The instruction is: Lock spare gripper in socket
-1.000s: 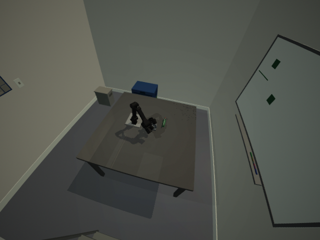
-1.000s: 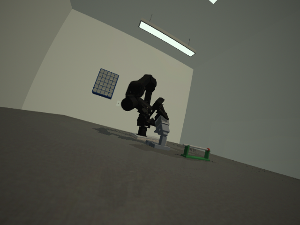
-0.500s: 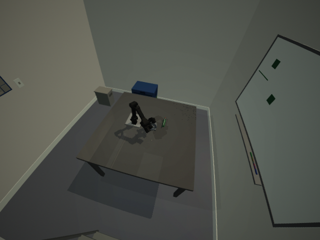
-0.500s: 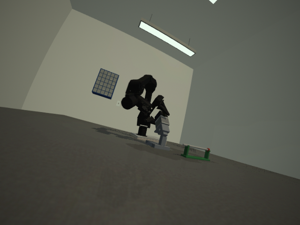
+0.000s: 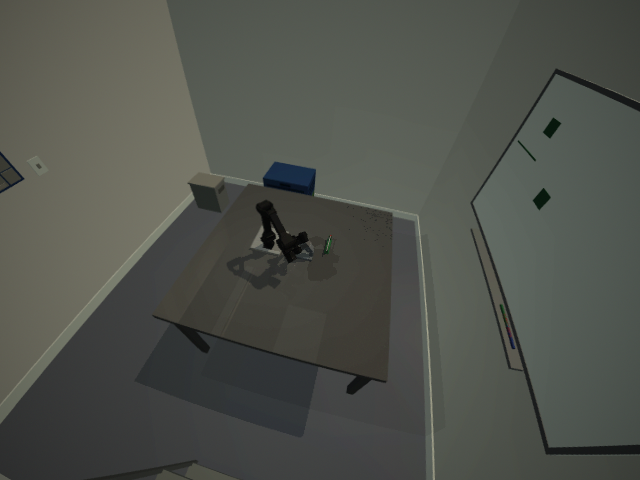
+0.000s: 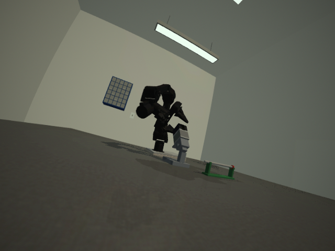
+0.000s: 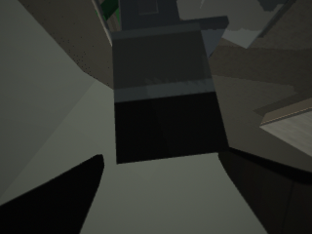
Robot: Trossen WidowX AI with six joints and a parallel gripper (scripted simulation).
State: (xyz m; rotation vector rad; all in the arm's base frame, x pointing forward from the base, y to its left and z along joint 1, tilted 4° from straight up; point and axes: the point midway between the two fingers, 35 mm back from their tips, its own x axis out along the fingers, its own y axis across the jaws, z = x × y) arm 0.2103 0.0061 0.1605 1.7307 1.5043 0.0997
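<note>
The grey spare gripper (image 6: 181, 138) (image 7: 163, 60), with a black end, stands on top of the grey mount (image 6: 180, 164), tilted slightly in the exterior view. Whether its spigot is fully in the socket cannot be told. The lock pin (image 6: 219, 164) (image 7: 101, 20), a pale rod with a red end, lies across the green rack (image 5: 327, 246) (image 6: 220, 176) (image 7: 111, 7) beside the mount. My gripper (image 6: 178, 124) (image 7: 162, 155) is open and empty. Its fingers stand apart at the spare gripper's black end; whether they touch it cannot be told.
The arm's base stands on a pale plate (image 5: 260, 243) close behind the mount. The table (image 5: 305, 299) (image 6: 135, 205) extends around them. A blue cabinet (image 5: 289, 175) and a beige box (image 5: 209, 191) stand beyond the table's far edge.
</note>
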